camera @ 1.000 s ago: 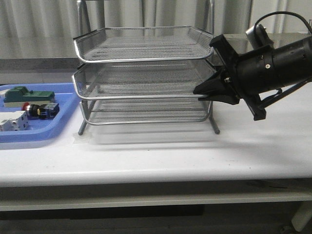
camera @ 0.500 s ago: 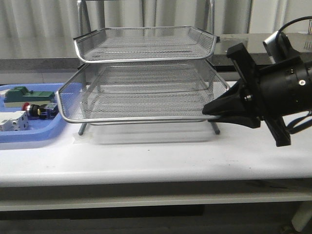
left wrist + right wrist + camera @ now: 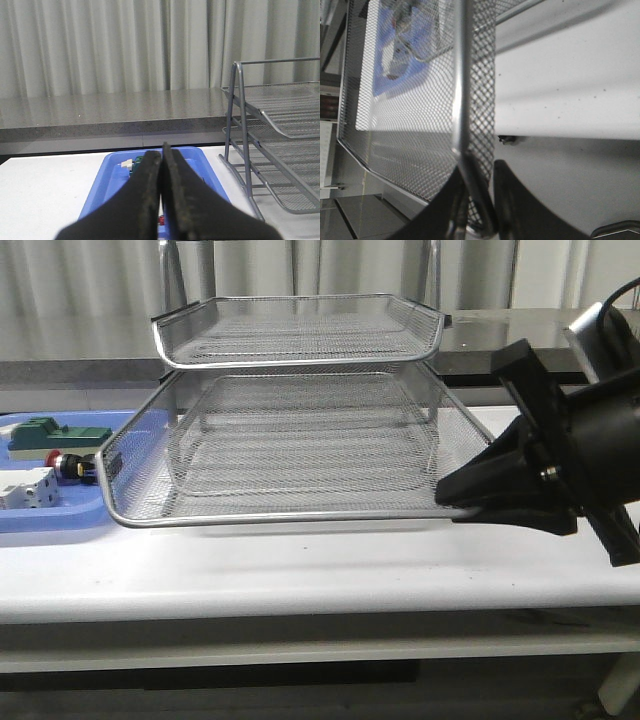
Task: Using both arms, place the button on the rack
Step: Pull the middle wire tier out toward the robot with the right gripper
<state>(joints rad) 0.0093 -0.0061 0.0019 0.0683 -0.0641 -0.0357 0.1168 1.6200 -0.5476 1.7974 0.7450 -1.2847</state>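
Note:
The rack (image 3: pixel 300 330) stands mid-table, and its middle tray (image 3: pixel 280 517) is slid far out toward the front. My right gripper (image 3: pixel 452 502) is shut on that tray's front right corner. In the right wrist view the mesh wall (image 3: pixel 480 100) runs between the fingers of that gripper (image 3: pixel 481 170). The button (image 3: pixel 68 466), with its red cap and black body, lies in the blue tray (image 3: pixel 60 515) on the left, partly behind the pulled-out tray's corner. My left gripper (image 3: pixel 161 149) is shut and holds nothing. It hovers in front of the blue tray (image 3: pixel 105 180), and a speck of the button's red cap (image 3: pixel 161 220) shows below it.
A green-and-beige block (image 3: pixel 60 435) and a white breaker-like block (image 3: pixel 25 488) share the blue tray with the button. The pulled-out tray overhangs the table in front of the rack, and its left corner reaches the blue tray. Curtains and a grey ledge lie behind.
My right gripper has drawn back toward the front of the table and pulled the rack's middle tray out with it. The tray's left corner now reaches in front of the button.

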